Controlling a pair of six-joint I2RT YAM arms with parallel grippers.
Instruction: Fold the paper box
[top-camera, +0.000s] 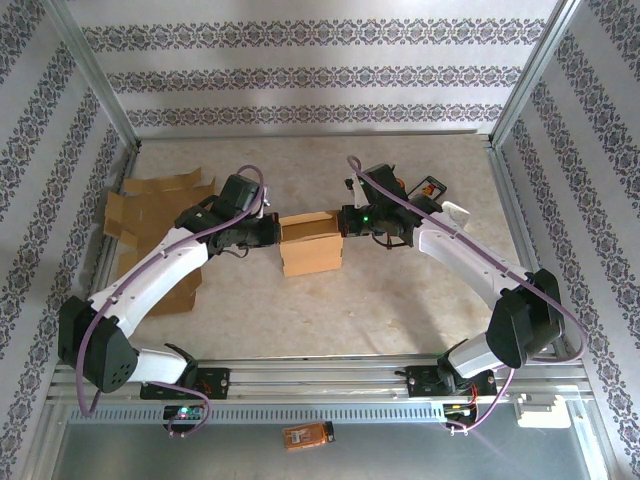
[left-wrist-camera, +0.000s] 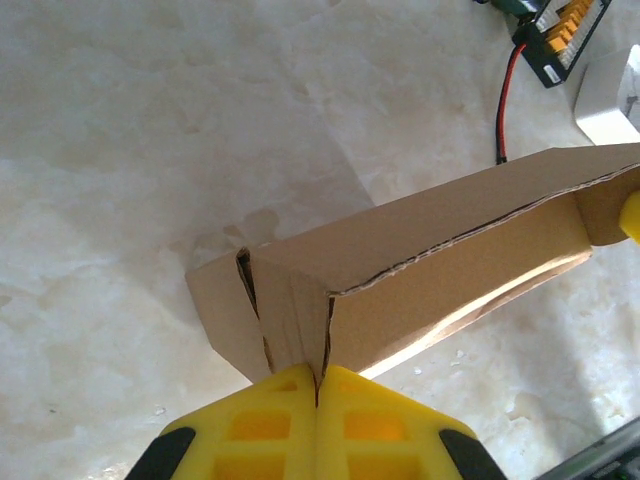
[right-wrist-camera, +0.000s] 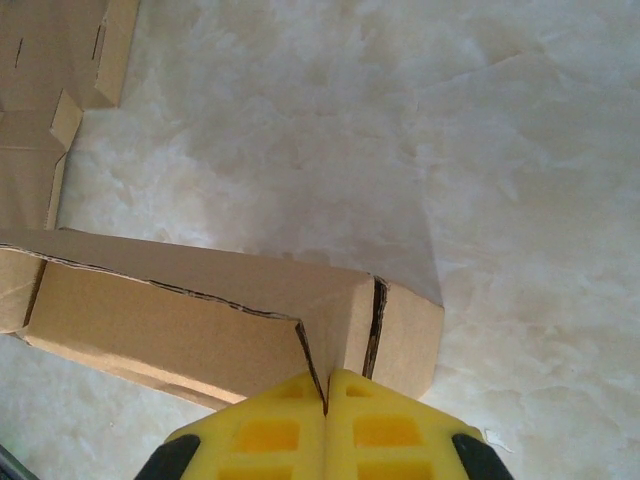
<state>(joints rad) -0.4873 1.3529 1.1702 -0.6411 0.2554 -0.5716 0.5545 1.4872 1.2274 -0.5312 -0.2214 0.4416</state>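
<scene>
Two robot arms hold a small brown cardboard box (top-camera: 310, 243) between them at the middle of a pale, marbled table (top-camera: 400, 310). The box stands upright with its top open.

The left gripper (top-camera: 272, 232) meets the box's left end and the right gripper (top-camera: 345, 222) meets its right end, so the two arms face each other across it.

From the left wrist, the yellow fingers of the left gripper (left-wrist-camera: 317, 385) are pressed flat together. They are nipped onto the near end of the box (left-wrist-camera: 430, 260), and a cut cardboard edge runs straight into the seam between them. Beyond the box's far end lie a red cable (left-wrist-camera: 505, 100) and a white block (left-wrist-camera: 610, 95).

From the right wrist, the right gripper (right-wrist-camera: 326, 390) is closed just as tightly on the opposite end of the box (right-wrist-camera: 180, 310), where an end flap's edge slips between its yellow pads.

Left of the box, flat sheets of unfolded cardboard (top-camera: 150, 215) lie partly under the left arm. They appear again beyond the box in the right wrist view (right-wrist-camera: 40, 60). A small orange device (top-camera: 307, 436) sits well to the near side of the box, past the arm bases.
</scene>
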